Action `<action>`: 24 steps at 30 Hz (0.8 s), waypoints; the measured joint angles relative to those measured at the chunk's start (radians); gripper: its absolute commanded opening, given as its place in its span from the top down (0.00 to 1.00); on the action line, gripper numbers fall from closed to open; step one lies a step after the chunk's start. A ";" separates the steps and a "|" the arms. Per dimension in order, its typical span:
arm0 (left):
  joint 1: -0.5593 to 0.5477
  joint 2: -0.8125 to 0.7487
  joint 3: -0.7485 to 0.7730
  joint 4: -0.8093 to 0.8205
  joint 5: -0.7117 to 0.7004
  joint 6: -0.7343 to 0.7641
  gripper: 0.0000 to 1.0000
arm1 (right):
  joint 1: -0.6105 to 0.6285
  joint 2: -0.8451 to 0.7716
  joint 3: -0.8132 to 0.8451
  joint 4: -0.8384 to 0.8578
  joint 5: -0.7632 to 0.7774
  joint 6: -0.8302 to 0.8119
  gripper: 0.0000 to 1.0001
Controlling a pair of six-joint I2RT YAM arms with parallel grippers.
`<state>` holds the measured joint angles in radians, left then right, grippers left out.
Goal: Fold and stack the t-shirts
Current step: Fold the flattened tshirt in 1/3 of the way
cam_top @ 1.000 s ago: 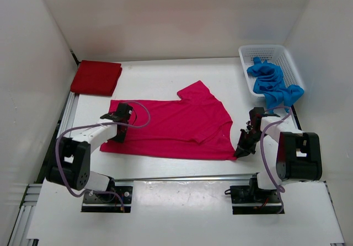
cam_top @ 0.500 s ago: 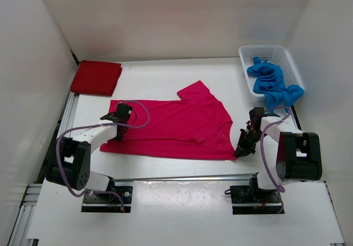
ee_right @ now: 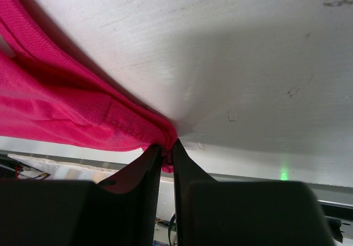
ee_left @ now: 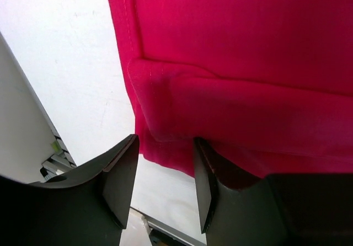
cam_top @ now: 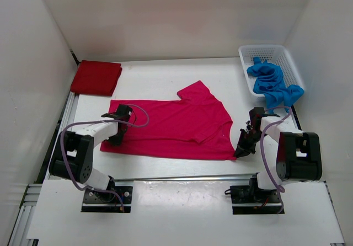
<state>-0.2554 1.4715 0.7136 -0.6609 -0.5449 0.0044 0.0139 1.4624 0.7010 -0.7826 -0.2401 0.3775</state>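
The magenta-pink t-shirt [cam_top: 171,127] lies spread on the table, partly folded. My right gripper [cam_top: 241,152] is shut on its near right corner, the cloth [ee_right: 83,113] pinched between the fingertips. My left gripper [cam_top: 117,138] is open over the shirt's near left corner [ee_left: 182,108], the folded hem just ahead of its jaws and not gripped. The dark red t-shirt [cam_top: 96,78] lies folded at the far left. The bright blue t-shirt [cam_top: 273,83] is crumpled in and over the white mesh basket [cam_top: 248,53].
The basket stands at the far right corner. White walls close in the table on three sides. A metal rail [cam_top: 182,177] runs along the near table edge, in front of the arm bases.
My left gripper has moved slightly nearer, toward the shirt's near left corner. The right gripper and the shirts have not moved.
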 measured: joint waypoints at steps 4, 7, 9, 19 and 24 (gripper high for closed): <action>0.000 0.027 0.036 0.000 0.006 -0.001 0.50 | 0.000 0.000 0.000 0.000 0.000 -0.001 0.84; 0.000 0.040 0.044 0.002 0.008 -0.003 0.60 | 0.000 0.000 0.000 0.000 0.000 -0.002 0.84; 0.000 0.050 0.044 0.002 0.010 -0.003 0.67 | 0.000 0.000 0.000 0.000 0.000 -0.003 0.84; 0.018 0.058 0.081 -0.013 0.011 -0.001 0.90 | 0.000 0.000 0.000 0.000 0.000 -0.004 0.85; 0.067 0.115 0.213 -0.019 0.023 -0.001 0.87 | 0.000 0.000 0.000 0.001 0.000 -0.005 0.86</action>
<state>-0.1886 1.5864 0.9264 -0.6796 -0.5217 0.0032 0.0139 1.4624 0.7010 -0.7818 -0.2401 0.3729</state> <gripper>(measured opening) 0.136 0.145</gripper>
